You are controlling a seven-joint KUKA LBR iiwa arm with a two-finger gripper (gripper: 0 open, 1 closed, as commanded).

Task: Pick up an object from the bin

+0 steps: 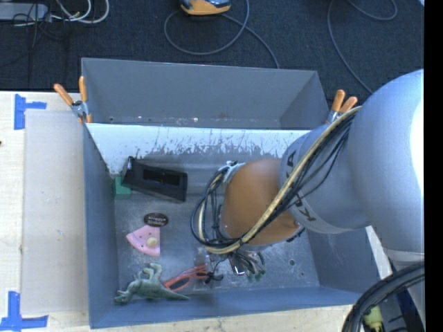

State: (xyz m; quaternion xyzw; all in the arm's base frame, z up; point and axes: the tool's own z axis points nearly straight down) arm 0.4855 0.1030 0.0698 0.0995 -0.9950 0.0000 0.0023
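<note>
Seen from above, the claw (pixel 242 263) hangs low over the bin (pixel 201 102) floor under the arm's orange cover, probably lowered to reach something. I cannot tell whether it is open or closed. Just left of it lies a thin red thing (pixel 185 277) — the nearest candidate. Further left are a green dinosaur (pixel 147 288) and a pink wedge (pixel 145 241).

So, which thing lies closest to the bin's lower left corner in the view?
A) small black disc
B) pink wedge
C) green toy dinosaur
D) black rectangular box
C: the green toy dinosaur lies by that corner of the bin, while the pink wedge sits above it in the view.
</note>
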